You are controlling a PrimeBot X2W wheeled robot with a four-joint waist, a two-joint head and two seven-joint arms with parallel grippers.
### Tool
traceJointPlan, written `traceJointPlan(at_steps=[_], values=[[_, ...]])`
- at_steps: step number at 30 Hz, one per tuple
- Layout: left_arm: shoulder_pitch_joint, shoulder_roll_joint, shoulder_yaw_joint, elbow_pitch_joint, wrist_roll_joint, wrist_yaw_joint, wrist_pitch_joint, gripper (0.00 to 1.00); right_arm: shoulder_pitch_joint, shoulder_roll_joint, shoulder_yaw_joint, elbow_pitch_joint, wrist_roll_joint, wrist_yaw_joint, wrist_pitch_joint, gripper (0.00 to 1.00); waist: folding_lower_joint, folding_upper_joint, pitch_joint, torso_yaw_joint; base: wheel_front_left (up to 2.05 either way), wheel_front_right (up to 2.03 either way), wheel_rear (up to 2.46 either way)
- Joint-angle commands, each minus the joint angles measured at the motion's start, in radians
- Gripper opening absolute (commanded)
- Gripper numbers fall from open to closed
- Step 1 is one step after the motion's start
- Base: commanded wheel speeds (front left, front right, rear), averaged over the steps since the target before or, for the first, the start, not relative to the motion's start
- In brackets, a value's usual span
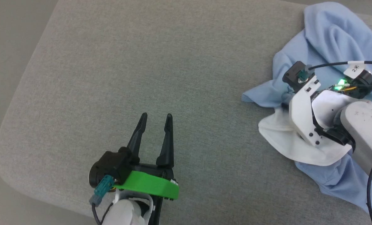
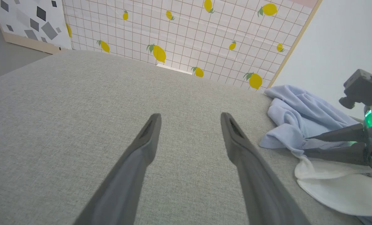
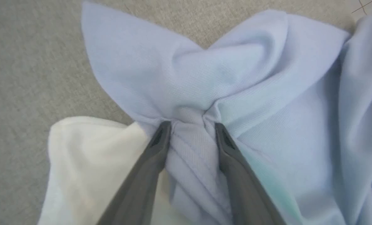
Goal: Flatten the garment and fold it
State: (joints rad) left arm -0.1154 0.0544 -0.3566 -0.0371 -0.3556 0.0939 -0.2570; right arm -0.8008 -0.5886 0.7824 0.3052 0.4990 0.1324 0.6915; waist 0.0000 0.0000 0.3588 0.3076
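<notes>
Where the grey padded top runs out to the right in the head view, the light blue shirt lies crumpled, not spread. A white cloth lies over its near part, touching it. Right gripper: fingers pressed in on a bunched fold of the shirt, creases fanning out from the tips, white cloth just beside one finger. Left gripper: fingers spread wide above bare padding with nothing between them, well apart from the shirt.
</notes>
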Motion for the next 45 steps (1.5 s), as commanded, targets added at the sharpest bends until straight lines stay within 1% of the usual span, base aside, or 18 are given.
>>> traceJointPlan(at_steps=[1,6,10,13,16,19,22,23,24,28,30,32,34,36,40,42,44,45], values=[[-0.021,-0.004,-0.003,0.004,-0.01,0.006,-0.005,1.0,-0.007,0.004,0.0,0.025,-0.009,-0.002,-0.012,0.0,0.0,0.0,0.012,0.013,0.0,0.0,0.0],[-0.026,-0.004,0.003,0.014,-0.01,0.01,-0.005,1.0,-0.018,0.073,-0.079,0.048,0.008,-0.002,-0.11,0.0,0.0,0.0,-0.02,0.004,0.0,0.0,0.0],[-0.001,-0.004,0.027,0.023,0.003,0.008,-0.005,1.0,-0.02,0.164,-0.09,-0.011,0.061,-0.002,-0.171,0.0,0.0,0.0,-0.075,-0.016,0.0,0.0,0.0],[0.018,-0.004,0.051,0.017,0.012,0.004,-0.005,1.0,0.004,0.227,-0.047,-0.097,0.123,-0.002,-0.18,0.0,0.0,0.0,-0.103,-0.027,0.0,0.0,0.0],[0.032,-0.004,0.071,0.009,0.02,-0.001,-0.005,1.0,0.062,0.267,0.023,-0.186,0.194,-0.002,-0.163,0.0,0.0,0.0,-0.114,-0.033,0.0,0.0,0.0],[0.039,-0.004,0.086,0.005,0.026,-0.009,-0.005,1.0,0.137,0.264,0.109,-0.249,0.232,-0.002,-0.13,0.0,0.0,0.0,-0.114,-0.036,0.0,0.0,0.0],[0.041,-0.004,0.086,0.002,0.026,-0.012,-0.005,1.0,0.196,0.247,0.157,-0.257,0.243,-0.002,-0.119,0.0,0.0,0.0,-0.109,-0.037,0.0,0.0,0.0],[0.042,-0.004,0.083,0.004,0.025,-0.013,-0.005,1.0,0.207,0.24,0.168,-0.253,0.235,-0.002,-0.123,0.09,0.0,0.0,-0.107,-0.037,0.0,0.0,0.0],[0.041,-0.004,0.08,0.005,0.023,-0.014,-0.005,1.0,0.214,0.237,0.171,-0.248,0.231,-0.002,-0.131,1.0,0.0,0.0,-0.106,-0.038,0.0,0.0,0.0],[0.041,-0.004,0.075,0.009,0.019,-0.011,-0.005,1.0,0.216,0.239,0.152,-0.232,0.2,-0.002,-0.193,1.0,0.0,0.0,-0.113,-0.053,0.0,0.0,0.0],[0.045,-0.004,0.076,0.012,0.023,-0.013,-0.005,1.0,0.218,0.25,0.114,-0.231,0.201,-0.002,-0.23,1.0,0.0,0.0,-0.126,-0.064,0.0,0.0,0.0],[0.05,-0.004,0.079,0.013,0.029,-0.015,-0.005,1.0,0.226,0.259,0.051,-0.234,0.189,-0.002,-0.282,1.0,0.0,0.0,-0.144,-0.076,0.0,0.0,0.0],[0.058,-0.004,0.083,0.01,0.036,-0.02,-0.005,1.0,0.25,0.269,-0.036,-0.237,0.162,-0.002,-0.342,1.0,0.0,0.0,-0.165,-0.088,0.0,0.0,0.0],[0.067,0.0,0.09,0.005,0.043,-0.023,-0.005,1.0,0.29,0.282,-0.148,-0.242,0.114,-0.002,-0.413,1.0,0.0,0.0,-0.185,-0.102,0.0,0.0,0.0],[0.09,0.014,0.097,-0.006,0.053,-0.026,-0.005,1.0,0.425,0.33,-0.407,-0.282,-0.041,-0.002,-0.533,1.0,0.0,0.0,-0.216,-0.133,0.0,0.0,0.0],[0.105,0.022,0.1,-0.011,0.054,-0.025,-0.005,1.0,0.525,0.378,-0.555,-0.326,-0.139,-0.002,-0.577,1.0,0.0,0.0,-0.227,-0.154,0.0,0.0,0.0],[0.119,0.028,0.103,-0.016,0.054,-0.022,-0.004,1.0,0.622,0.428,-0.661,-0.376,-0.221,-0.002,-0.597,1.0,0.0,0.0,-0.232,-0.174,0.0,0.0,0.0],[0.124,0.03,0.104,-0.02,0.054,-0.02,-0.004,1.0,0.666,0.449,-0.697,-0.396,-0.252,-0.002,-0.596,1.0,0.0,0.0,-0.233,-0.181,0.0,0.0,0.0]])
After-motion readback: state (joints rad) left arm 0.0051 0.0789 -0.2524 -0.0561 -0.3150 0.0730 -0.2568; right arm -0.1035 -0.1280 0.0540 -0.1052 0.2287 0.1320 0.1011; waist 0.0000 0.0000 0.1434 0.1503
